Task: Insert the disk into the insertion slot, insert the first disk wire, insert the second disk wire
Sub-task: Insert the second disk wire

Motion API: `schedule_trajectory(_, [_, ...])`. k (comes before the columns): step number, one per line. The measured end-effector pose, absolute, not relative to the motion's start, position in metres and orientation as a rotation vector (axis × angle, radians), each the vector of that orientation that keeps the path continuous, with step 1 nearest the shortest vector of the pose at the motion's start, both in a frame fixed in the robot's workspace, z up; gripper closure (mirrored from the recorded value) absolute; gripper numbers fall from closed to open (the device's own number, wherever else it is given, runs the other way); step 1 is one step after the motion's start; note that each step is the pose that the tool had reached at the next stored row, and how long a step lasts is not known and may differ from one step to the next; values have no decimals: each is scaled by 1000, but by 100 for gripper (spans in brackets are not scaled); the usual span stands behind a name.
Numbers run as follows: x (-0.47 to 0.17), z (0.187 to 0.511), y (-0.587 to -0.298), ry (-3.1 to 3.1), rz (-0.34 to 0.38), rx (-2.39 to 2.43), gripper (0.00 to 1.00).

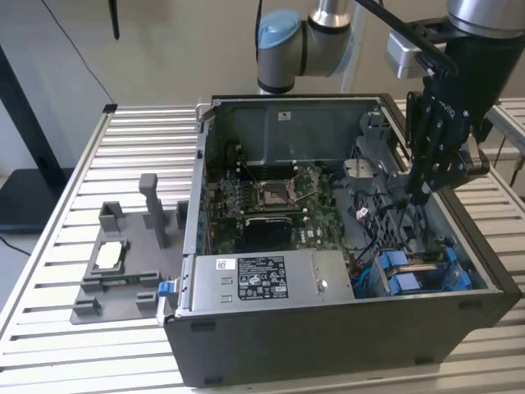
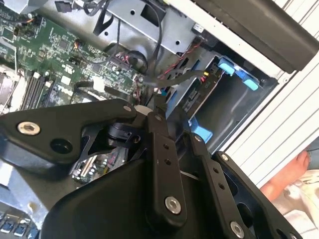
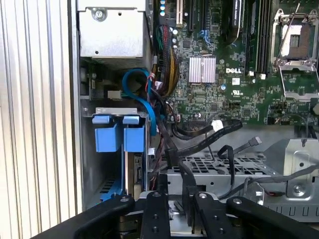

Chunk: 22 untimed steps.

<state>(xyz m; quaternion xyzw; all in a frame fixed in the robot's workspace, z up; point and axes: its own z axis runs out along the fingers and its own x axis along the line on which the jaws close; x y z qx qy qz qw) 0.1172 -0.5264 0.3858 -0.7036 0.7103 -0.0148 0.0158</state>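
Reaches in from beyond the far edge of the slatted table (image 1: 49, 345), with the arm (image 1: 295, 41) elbowed high over the open computer case (image 1: 328, 349). Drops the wrist steeply and ends in the gripper (image 1: 418, 194), tilted a little toward the exterior view's left. Hangs inside the case, close to its wall on the exterior view's right, near a grey perforated cage (image 3: 209, 164).

Shows, in the second wrist view, the fingertips (image 2: 158, 119) drawn close together, seemingly pinching a black wire (image 2: 182, 77) that runs off toward the drive bay.

Finds the disk (image 1: 414, 279) already seated in the insertion slot (image 3: 88, 169), at the case's near corner on the exterior view's right. Stands there with blue end tabs up, below the gripper and apart from it, beside the green motherboard (image 1: 271, 205) in the middle of the case.
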Motion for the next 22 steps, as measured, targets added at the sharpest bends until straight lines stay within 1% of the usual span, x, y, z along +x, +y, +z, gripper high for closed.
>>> schedule_trajectory(11, [97, 386, -524, 2211, -95, -2228, 73])
schedule_trajectory(22, [92, 380, -519, 2136, -137, -2277, 73])
